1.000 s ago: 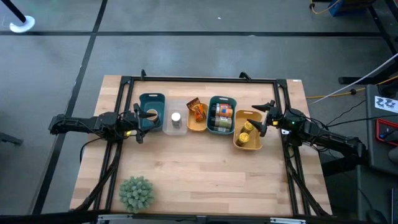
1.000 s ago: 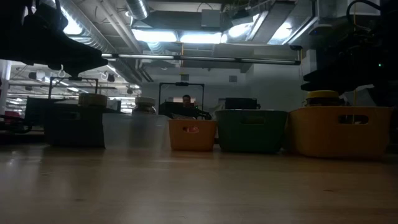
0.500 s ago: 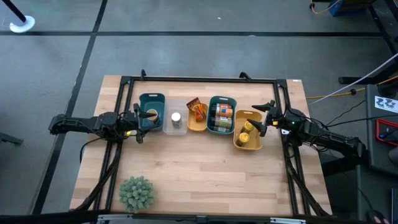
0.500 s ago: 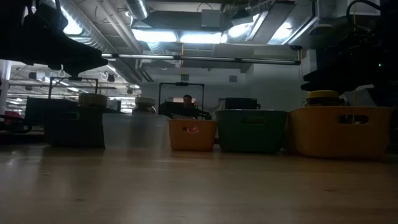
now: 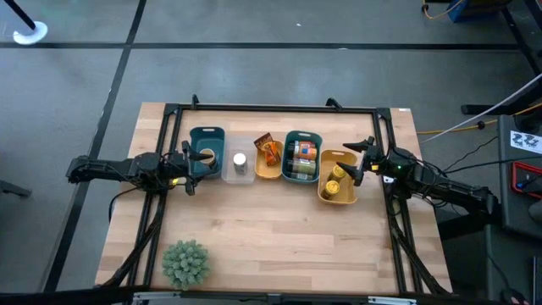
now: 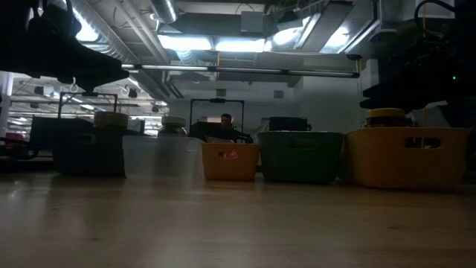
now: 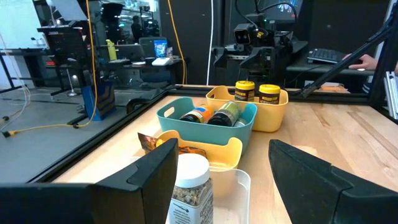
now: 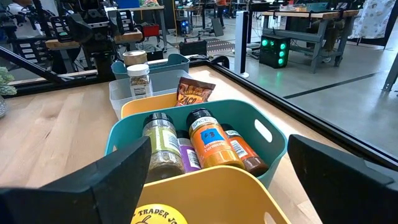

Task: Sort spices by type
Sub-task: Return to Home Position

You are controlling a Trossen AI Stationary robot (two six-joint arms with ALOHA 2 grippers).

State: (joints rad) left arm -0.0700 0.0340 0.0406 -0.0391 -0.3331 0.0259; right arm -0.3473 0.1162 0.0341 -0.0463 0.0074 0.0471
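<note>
Now nothing is changing: left fingers [image 7: 152, 183] and right fingers [image 8: 93, 180] are staying open and empty, spices [image 8: 208, 140] ahead are sitting in trays [image 8: 277, 152], so sorting is looking done.

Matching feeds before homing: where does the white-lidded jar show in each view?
High: jar in clear tray, second from left.
Low: jar top above clear tray.
Left wrist: jar nearest, in clear tray.
Right wrist: jar beyond the packet.
Landmark: orange tray beside it.
</note>
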